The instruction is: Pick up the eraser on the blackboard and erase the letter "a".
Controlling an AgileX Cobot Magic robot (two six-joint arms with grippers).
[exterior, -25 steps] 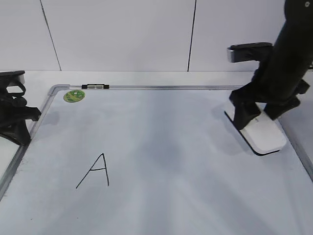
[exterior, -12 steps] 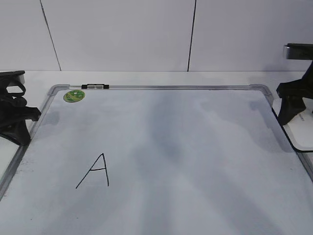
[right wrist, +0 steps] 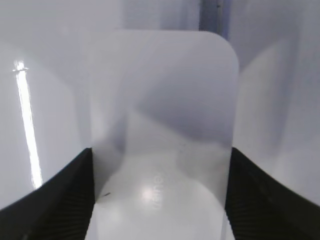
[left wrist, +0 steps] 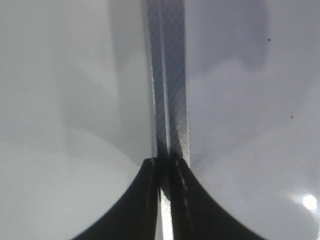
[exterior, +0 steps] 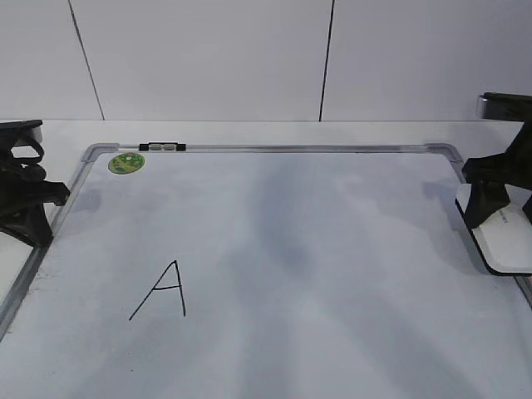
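At the far left of the exterior view, the left gripper (exterior: 25,208) hung over the left edge of the blackboard (exterior: 332,249), just beside its silver frame. Its wrist view showed the two jaws pressed together with only a sliver between them, closed on nothing, directly above the frame rail (left wrist: 170,90) that ran straight away from them.

Further right, near the board's far left corner, sat a round green sticker (exterior: 126,162), and beside it a small dark clip (exterior: 162,146) on the far frame rail. Nearer the camera and left of centre stood a tall angular capital "A" (exterior: 162,291) in black marker. The rest of the board's surface showed only grey smears, with nothing standing between the letter and the right side; no lowercase "a" could be made out.

At the right edge, the right gripper (exterior: 499,199) stood over the eraser (exterior: 503,241), which lay across the board's right frame rail, its black felt base showing along the near rim. In the right wrist view the jaws sat on either side of the white eraser (right wrist: 160,140), gripping it by its long sides.
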